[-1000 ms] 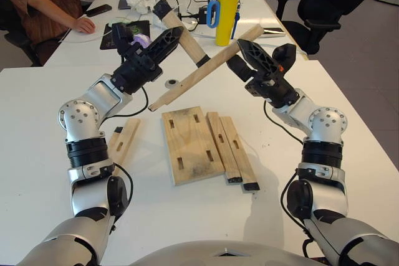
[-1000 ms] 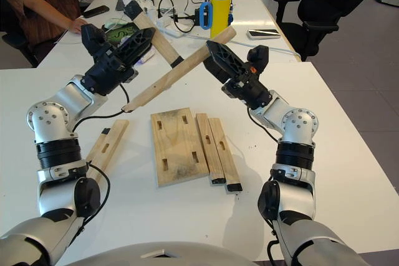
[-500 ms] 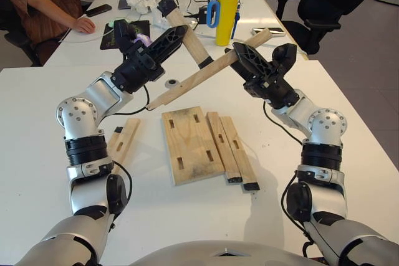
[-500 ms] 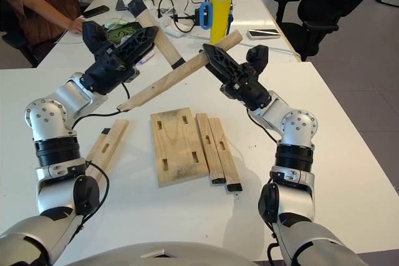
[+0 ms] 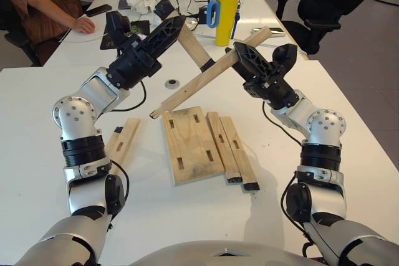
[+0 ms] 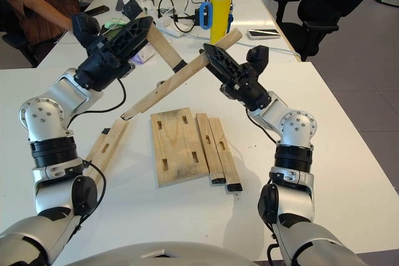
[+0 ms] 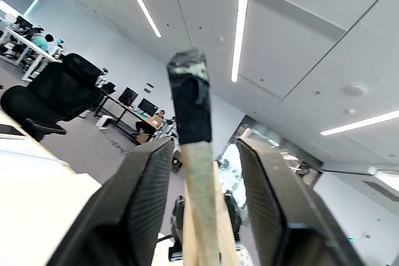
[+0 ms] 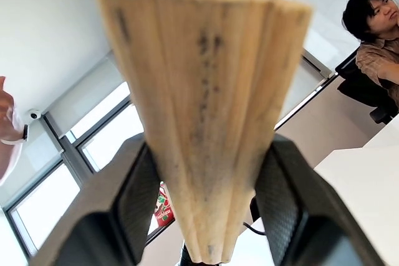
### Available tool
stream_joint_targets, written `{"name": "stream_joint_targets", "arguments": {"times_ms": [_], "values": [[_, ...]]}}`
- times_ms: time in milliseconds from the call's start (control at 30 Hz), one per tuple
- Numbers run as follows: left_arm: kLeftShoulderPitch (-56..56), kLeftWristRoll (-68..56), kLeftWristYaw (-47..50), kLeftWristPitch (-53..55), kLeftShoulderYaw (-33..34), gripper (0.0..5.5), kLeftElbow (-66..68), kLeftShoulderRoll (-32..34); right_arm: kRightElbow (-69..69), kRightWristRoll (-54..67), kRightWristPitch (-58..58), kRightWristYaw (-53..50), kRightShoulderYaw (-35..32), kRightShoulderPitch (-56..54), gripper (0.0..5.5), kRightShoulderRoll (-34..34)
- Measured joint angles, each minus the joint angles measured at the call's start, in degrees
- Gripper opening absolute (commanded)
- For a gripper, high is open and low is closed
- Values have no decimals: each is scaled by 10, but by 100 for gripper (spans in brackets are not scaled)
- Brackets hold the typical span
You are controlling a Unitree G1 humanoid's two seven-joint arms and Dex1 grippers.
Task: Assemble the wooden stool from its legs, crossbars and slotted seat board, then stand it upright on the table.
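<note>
My left gripper (image 5: 179, 25) is opening around a wooden leg (image 5: 192, 42) with a black tip, held high over the table's far side; its fingers (image 7: 143, 204) flank the leg (image 7: 199, 179). Shut in my right gripper (image 5: 240, 49) is a longer leg (image 5: 196, 84), which slants down so its lower end hangs high over the table, left of the slotted seat board (image 5: 190, 144). The two legs meet in a T in the air. In the right wrist view this leg (image 8: 206, 110) sits between the fingers (image 8: 124, 204). Two crossbars (image 5: 229, 147) lie right of the board. Another slotted piece (image 5: 124, 140) lies left of it.
A small round disc (image 5: 171, 83) rests on the table behind the board. On the adjoining table stand a yellow jug (image 5: 226, 14), cables and a phone, with a person's hand (image 5: 82, 24) at its left. A black office chair (image 5: 312, 10) stands at the back right.
My left arm has lifted, raising its gripper slightly along the leg. The right gripper has tilted its leg steeper, and the lower end has sunk toward the seat board.
</note>
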Motion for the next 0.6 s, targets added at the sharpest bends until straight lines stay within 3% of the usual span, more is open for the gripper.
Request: {"name": "stream_joint_targets", "arguments": {"times_ms": [133, 267, 367, 467, 600], "values": [[12, -34, 11, 20, 23, 295, 0, 16, 0, 2, 0, -2, -7, 5, 206, 0], [59, -45, -3, 37, 52, 298, 0, 69, -3, 6, -1, -5, -24, 16, 206, -11], [122, 12, -61, 31, 35, 298, -10, 131, -16, 6, -22, -20, -57, 23, 206, -33], [213, 118, -135, -3, -65, 298, -92, 189, -36, 5, -41, -22, -88, 39, 206, -75], [309, 223, -222, -72, -222, 298, -227, 207, -18, 2, -61, -20, -111, 41, 206, -107]]}}
